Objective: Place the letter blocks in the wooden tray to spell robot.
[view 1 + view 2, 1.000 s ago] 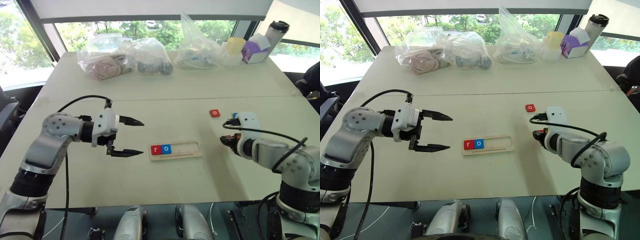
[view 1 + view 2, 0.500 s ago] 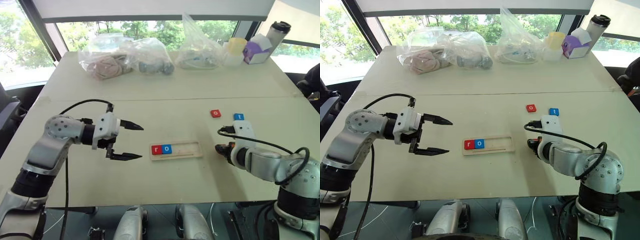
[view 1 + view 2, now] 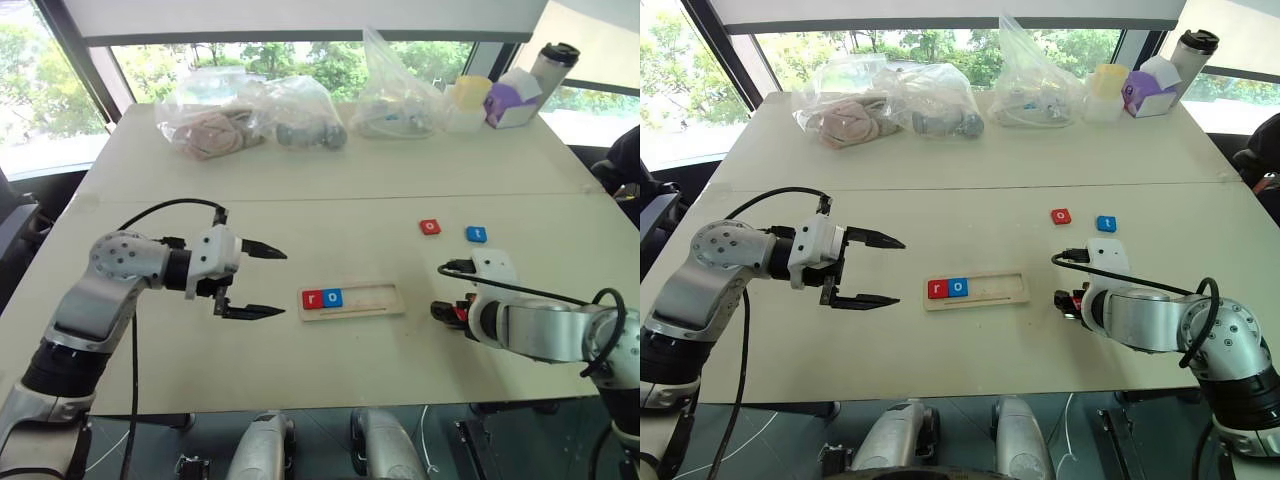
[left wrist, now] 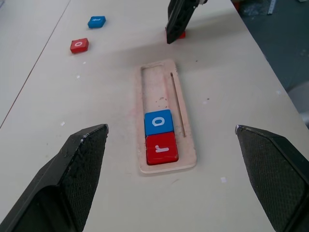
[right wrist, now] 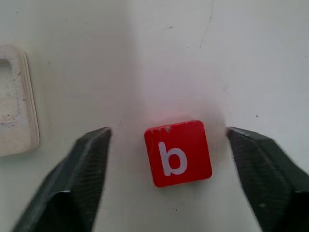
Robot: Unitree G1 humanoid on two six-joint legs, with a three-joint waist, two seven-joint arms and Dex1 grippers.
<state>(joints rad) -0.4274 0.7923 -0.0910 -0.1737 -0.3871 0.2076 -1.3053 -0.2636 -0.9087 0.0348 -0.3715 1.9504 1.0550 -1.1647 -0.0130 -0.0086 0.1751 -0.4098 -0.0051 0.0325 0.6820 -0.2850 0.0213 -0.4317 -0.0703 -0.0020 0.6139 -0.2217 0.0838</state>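
The wooden tray (image 3: 372,299) lies at mid-table with a red r block (image 3: 312,298) and a blue o block (image 3: 333,297) at its left end. Just right of the tray, the red b block (image 5: 177,152) rests on the table between the fingers of my right gripper (image 3: 447,311), which stands open around it without touching. Farther back on the right sit a red o block (image 3: 430,227) and a blue t block (image 3: 477,234). My left gripper (image 3: 285,283) hovers left of the tray, open and holding nothing.
Plastic bags (image 3: 250,115) of items, a yellow cup (image 3: 471,93), a purple box (image 3: 512,100) and a flask (image 3: 551,66) line the table's far edge. A seam (image 3: 330,196) runs across the tabletop behind the blocks.
My right gripper has opened and let go of the red b block on the table right of the tray. Its wrist rolled and drew back, uncovering the blue t block. The left arm stayed put.
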